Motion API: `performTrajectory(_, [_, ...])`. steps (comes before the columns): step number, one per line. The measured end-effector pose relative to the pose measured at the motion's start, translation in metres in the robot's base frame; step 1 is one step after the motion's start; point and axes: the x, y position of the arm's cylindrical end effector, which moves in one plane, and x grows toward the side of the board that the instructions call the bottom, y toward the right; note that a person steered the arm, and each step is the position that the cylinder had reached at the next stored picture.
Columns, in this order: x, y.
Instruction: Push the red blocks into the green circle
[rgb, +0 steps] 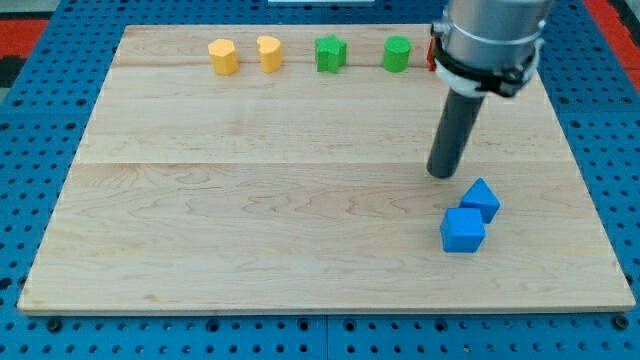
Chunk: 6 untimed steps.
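Your rod has no gripper on it, so there is nothing to report as released, clenched or grasping; you are working with my tip (441, 175) alone. It sits on the wooden tabletop (250, 230) toward the view's right, a little above the middle height of the board.

Just below the tip and slightly to its right you have a blue triangular block and a blue cube. The blue triangular block is near the tip but apart from it, with a clear strip of wood between them. The blue cube (462, 230) touches the upper block at a corner and lies down and to the left of it.

Along the view's top edge of the board you will see a row of small blocks. From the left: a yellow block (223, 57), a second yellow block (269, 53) just beside it, then a green block (330, 53) with a star-like outline, then a rounder green block (396, 54).

Only a sliver of the red block (432, 56) shows, at the right end of that row, mostly hidden behind the arm's grey body (490, 40). You cannot tell its shape. It lies well above the tip.
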Motion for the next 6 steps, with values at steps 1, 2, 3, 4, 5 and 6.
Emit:
performTrajectory(1, [-0.027, 0.052])
performTrajectory(2, [-0.076, 0.104])
performTrajectory(3, [-0.131, 0.114])
performTrajectory(4, [-0.165, 0.135])
performTrajectory(5, [-0.197, 0.118])
performTrajectory(6, [-0.199, 0.058])
